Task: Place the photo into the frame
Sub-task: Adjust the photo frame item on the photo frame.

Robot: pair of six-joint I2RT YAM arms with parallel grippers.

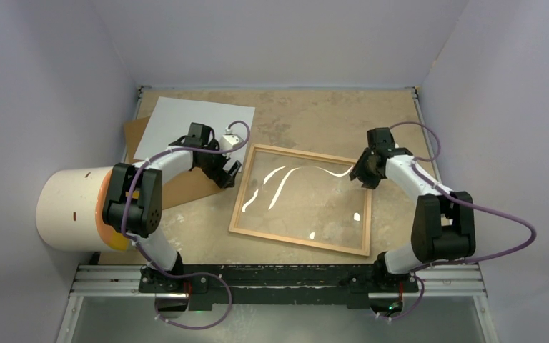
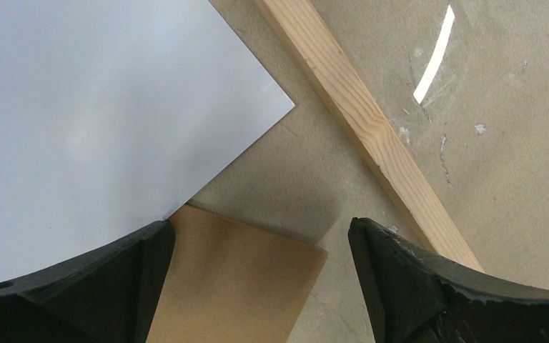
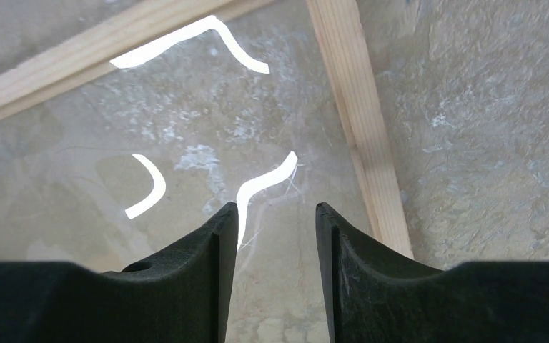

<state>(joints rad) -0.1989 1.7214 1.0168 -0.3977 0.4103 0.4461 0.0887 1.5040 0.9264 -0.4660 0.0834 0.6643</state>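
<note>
The photo [image 1: 194, 123] lies white back up at the back left of the table, partly over a brown backing board [image 1: 186, 184]. In the left wrist view the photo's [image 2: 93, 121] corner points toward the frame's light-wood moulding [image 2: 372, 136], with a strip of bare table between them. The frame [image 1: 297, 239] lies flat in the middle, and its glass pane reflects bright streaks. My left gripper [image 1: 227, 171] [image 2: 259, 225] hovers wide open over the board's corner [image 2: 243, 279], holding nothing. My right gripper [image 1: 363, 175] [image 3: 277, 207] is open, empty, above the glass just inside the frame's right rail [image 3: 361, 128].
A large white cylinder [image 1: 71, 207] with an orange object against it stands at the table's left edge, beside the left arm. Grey walls enclose the table on three sides. The arm bases sit on a metal rail [image 1: 279, 279] at the near edge.
</note>
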